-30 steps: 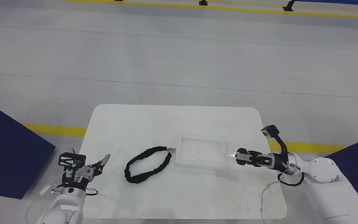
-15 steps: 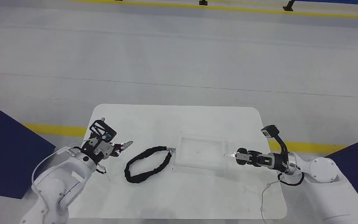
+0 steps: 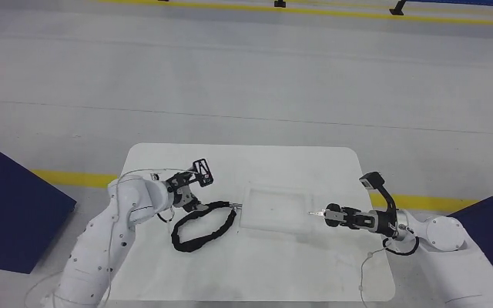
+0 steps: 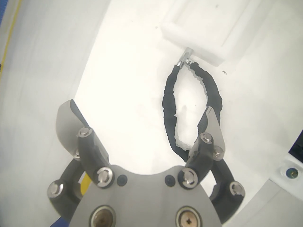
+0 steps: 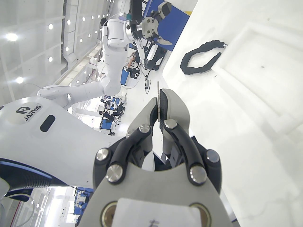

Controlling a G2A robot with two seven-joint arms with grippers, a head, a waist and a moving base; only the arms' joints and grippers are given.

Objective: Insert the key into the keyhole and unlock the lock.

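Note:
A black sleeved chain lock (image 3: 204,227) lies looped on the white table (image 3: 231,269). Its metal lock head (image 3: 235,206) touches the left edge of a white foam tray (image 3: 273,208). My left gripper (image 3: 192,203) hovers well above the table, near the loop's back left part. In the left wrist view this gripper (image 4: 139,109) is open, with the chain (image 4: 169,100) and the lock head (image 4: 185,57) ahead of it. My right gripper (image 3: 323,213) sits at the tray's right edge, shut on a thin metal key (image 5: 158,95) that points toward the chain (image 5: 201,57).
The foam tray (image 5: 260,55) has a shallow recess with nothing in it. Bare table lies in front of and behind the chain. The table's rounded edges are close to both arms. Grey floor with yellow lines surrounds the table.
My left arm has swung from the table's front left corner up and right, ending near the chain. The right arm, the key and the chain have not moved.

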